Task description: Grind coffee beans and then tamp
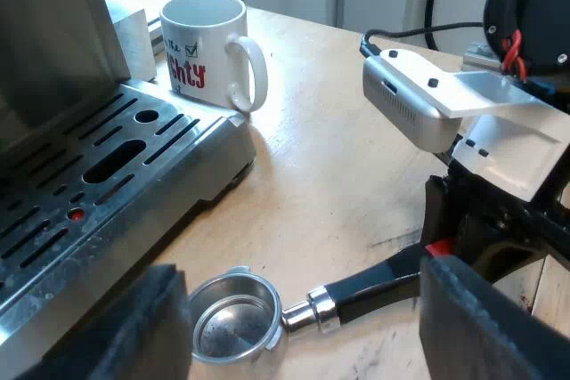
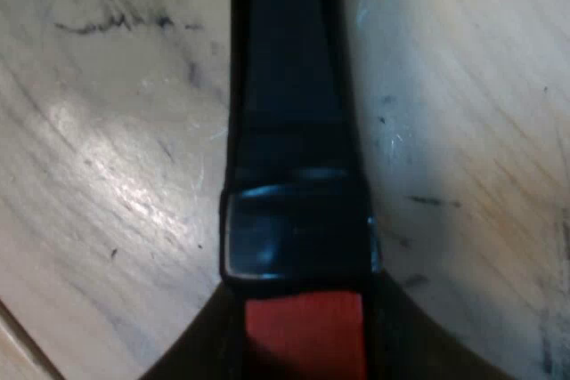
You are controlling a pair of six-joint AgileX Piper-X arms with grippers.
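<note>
Left wrist view: our left gripper [image 1: 303, 278] is spread wide and empty. The holder [image 1: 236, 316] lies on the table [image 1: 347, 157] between its fingers [image 1: 134, 327], near the espresso machine [image 1: 98, 184]. Our right gripper [image 1: 443, 239] is clamped on the handle's red end [image 2: 303, 335]. The mug [image 1: 209, 46] stands far off, beside the machine.

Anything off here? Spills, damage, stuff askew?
Nothing spilled or broken. The holder is held at the table, its basket looking empty, with the right gripper at its red end. The mug stands upright beside the machine's drip tray. The wood carries dark scuffs, nothing more.
</note>
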